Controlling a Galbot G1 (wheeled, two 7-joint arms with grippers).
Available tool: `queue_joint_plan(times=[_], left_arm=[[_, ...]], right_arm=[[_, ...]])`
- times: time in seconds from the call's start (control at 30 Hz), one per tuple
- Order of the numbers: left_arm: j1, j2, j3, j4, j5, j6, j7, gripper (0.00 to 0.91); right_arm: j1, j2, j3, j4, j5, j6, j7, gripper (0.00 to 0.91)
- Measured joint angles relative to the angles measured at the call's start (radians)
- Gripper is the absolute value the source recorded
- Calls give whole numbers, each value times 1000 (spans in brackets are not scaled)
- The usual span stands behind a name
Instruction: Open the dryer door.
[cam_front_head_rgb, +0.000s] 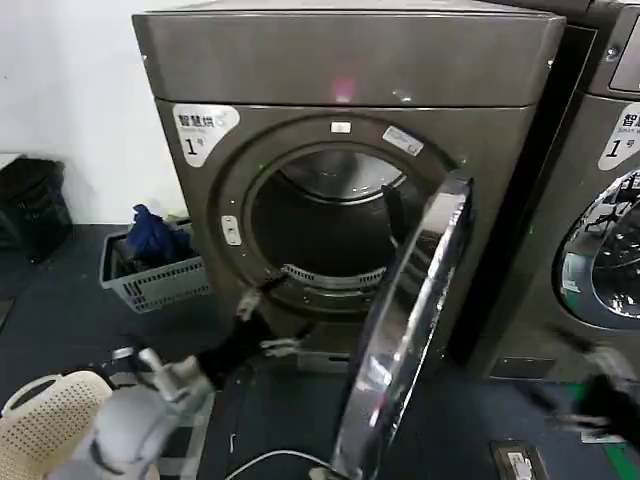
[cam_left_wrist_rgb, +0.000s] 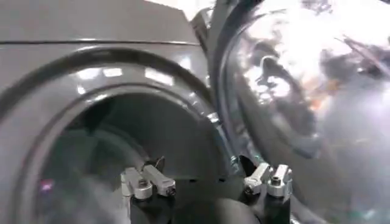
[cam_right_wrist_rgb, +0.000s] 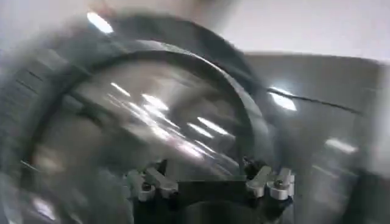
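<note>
Hovering low before dryer (cam_front_head_rgb: 350, 70), left pincer (cam_front_head_rgb: 268, 322) spread open, holding nothing, just below porthole rim. Right pincer (cam_right_wrist_rgb: 210, 182) also parted, empty, facing twin machine's door, low at right. Dryer door (cam_front_head_rgb: 405, 330) swung wide on right hinge, edge-on; drum exposed. Judgement: opening not yet complete.

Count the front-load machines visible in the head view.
2. The dryer with its dryer door swung open stands centre; a second grey machine, door shut, sits at the right edge, partly cut off.
</note>
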Motion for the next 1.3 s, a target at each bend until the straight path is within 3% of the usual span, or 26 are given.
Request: queue_joint_plan(times=[0.17,0.3,0.37,0.77,0.87,1.03,1.3], left_arm=[[-74,-23,102,42,2,-9,2,907],[-125,-44,176,75,5,-11,2,907],[-152,-53,209,90,5,-11,2,907],[-293,-142,381,187,15,-8,3,907],[-331,-171,424,218,15,-8,4,907],[-397,-219,498,261,13,-7,4,907],[-510,-312,604,343,8,-7,6,907]], right_arm=[[-10,115,187,-63,-166,-84,347,907],[21,174,310,-128,-211,-192,535,907],[38,194,360,-154,-222,-212,579,907],[59,196,598,-365,-393,-223,653,907],[58,196,625,-400,-394,-228,665,907],[54,208,651,-408,-390,-285,766,907],[32,249,701,-424,-390,-221,818,907]])
